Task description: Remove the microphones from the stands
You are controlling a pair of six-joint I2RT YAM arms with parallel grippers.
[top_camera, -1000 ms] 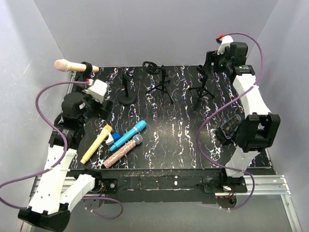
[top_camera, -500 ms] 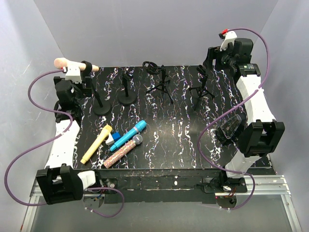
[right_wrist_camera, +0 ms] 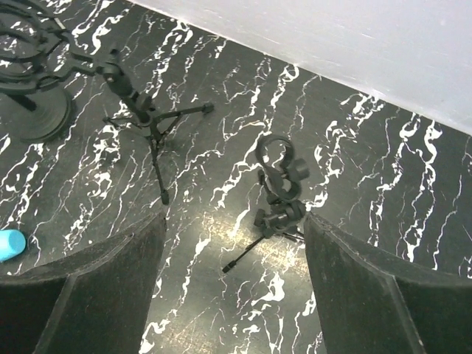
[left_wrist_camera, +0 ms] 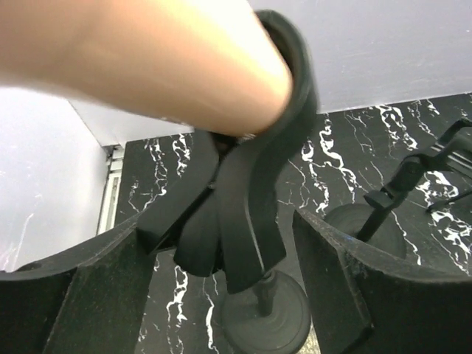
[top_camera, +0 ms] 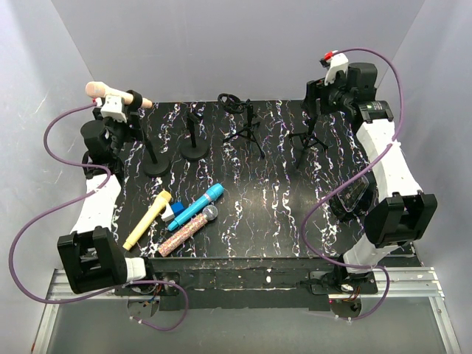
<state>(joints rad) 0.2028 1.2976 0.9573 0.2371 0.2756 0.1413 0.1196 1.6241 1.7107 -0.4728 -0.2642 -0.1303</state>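
Lying nearest the arm bases, well to the near side of the stand [top_camera: 155, 167], are three loose handhelds on the marbled surface [top_camera: 280, 214]: a yellow one [top_camera: 147, 220], a blue one [top_camera: 198, 206] and a glittery one [top_camera: 184, 234]. None of them is the job. The stand rises from a round base. The microphone [top_camera: 96, 90], a peach-coloured one, sits crosswise in the clip [left_wrist_camera: 284, 103] at the stand's top, its head jutting out to the stand's left and its tail poking right. The left arm [top_camera: 99, 203] has its jaws apart, gripping nothing. They sit just below the microphone and straddle the clip's stem in the wrist view. I judge the microphone to be rigid, fairly light and smooth, held only by the squeeze of the springy clip. The best hold looks to be the bare body just left of the clip, followed by a slide along its own axis, since a sideways tug could tip the stand. Beyond and far to the right of the stand, the right arm [top_camera: 383, 147] hangs over a small tripod holder [right_wrist_camera: 280, 188], its jaws spread wide and empty.
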